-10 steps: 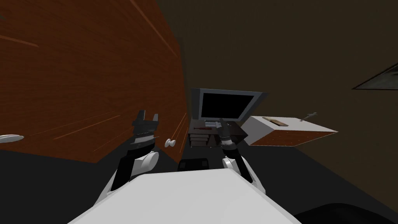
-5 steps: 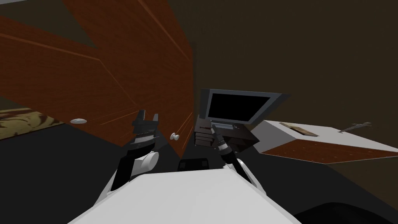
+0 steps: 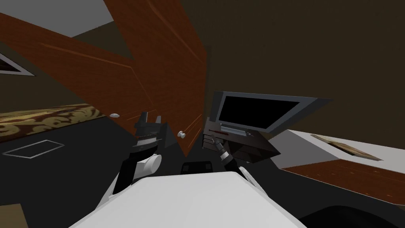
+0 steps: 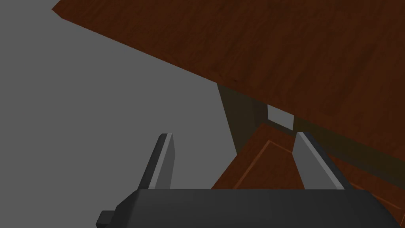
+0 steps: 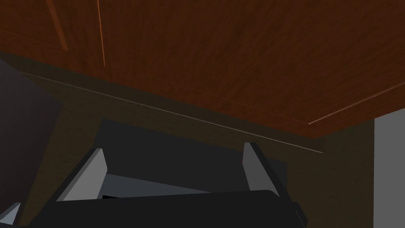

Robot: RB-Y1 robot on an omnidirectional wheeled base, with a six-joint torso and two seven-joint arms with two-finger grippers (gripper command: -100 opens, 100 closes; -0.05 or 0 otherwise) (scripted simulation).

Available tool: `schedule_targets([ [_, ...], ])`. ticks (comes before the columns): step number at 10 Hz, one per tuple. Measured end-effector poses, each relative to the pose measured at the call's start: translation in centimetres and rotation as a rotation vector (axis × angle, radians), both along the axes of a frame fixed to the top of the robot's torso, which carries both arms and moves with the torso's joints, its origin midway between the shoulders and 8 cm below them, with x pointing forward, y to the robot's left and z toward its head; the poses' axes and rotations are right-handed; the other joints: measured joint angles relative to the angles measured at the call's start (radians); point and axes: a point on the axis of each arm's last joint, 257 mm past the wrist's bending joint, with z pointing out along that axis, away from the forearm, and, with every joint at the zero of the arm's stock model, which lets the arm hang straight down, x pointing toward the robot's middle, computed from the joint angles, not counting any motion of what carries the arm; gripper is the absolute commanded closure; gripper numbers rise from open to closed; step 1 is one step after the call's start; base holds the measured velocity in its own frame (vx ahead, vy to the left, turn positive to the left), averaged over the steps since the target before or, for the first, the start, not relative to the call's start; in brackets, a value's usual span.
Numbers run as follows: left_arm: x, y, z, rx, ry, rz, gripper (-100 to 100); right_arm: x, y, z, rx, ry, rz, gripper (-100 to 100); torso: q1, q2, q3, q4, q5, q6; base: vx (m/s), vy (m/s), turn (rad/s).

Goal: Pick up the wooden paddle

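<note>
The left gripper (image 3: 149, 118) is held raised and idle, fingers apart, while the right gripper (image 3: 214, 139), fingers likewise apart for a grasp, is stretched toward the reddish-brown paddle (image 3: 218, 133) lying on the dark table (image 3: 259, 144) before a monitor (image 3: 257, 113).

Body obs., left gripper (image 4: 234, 135): dark charcoal box, with a small square stub (image 4: 105, 217) low on one side. Its two thin blade fingers (image 4: 164, 166) have light grey inner faces, dark backs and slant-cut tips. The right gripper (image 5: 174, 149) has the same build. Behind the left fingers the left wrist (image 3: 145, 137) is a dark ribbed collar with a row of pale dots. Next come a black left forearm (image 3: 127, 174) and a white rounded joint casing (image 3: 151, 164). The right wrist (image 3: 225, 155) is dark with one pale band.
</note>
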Motion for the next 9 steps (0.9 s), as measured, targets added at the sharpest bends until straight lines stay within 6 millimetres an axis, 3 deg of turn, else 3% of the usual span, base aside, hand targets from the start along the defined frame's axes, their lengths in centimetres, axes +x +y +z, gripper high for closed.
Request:
schedule_targets([
  [4,0.0,0.0,0.0,0.000,0.000,0.000,0,-3.8,-0.1,-6.0,-0.119,0.145,0.063,-100,-0.004,-0.001,0.000,0.000,-0.001,0.000,0.012,0.054,0.293],
  [6,0.0,0.0,0.0,0.000,0.000,0.000,0,-7.2,0.2,-11.5,-0.221,0.260,0.119,-100,-0.002,-0.003,-0.001,-0.001,0.000,0.000,0.044,0.057,0.302],
  [8,0.0,0.0,0.0,0.000,0.000,0.000,0,-9.0,-0.5,-14.4,-0.293,0.328,0.155,-100,-0.005,-0.003,-0.002,-0.001,-0.001,0.001,0.053,0.027,0.334],
  [9,0.0,0.0,0.0,0.000,0.000,0.000,0,-10.9,-1.2,-17.5,-0.348,0.385,0.183,-100,-0.005,-0.004,-0.002,-0.001,-0.001,0.001,0.048,0.014,0.228],
])
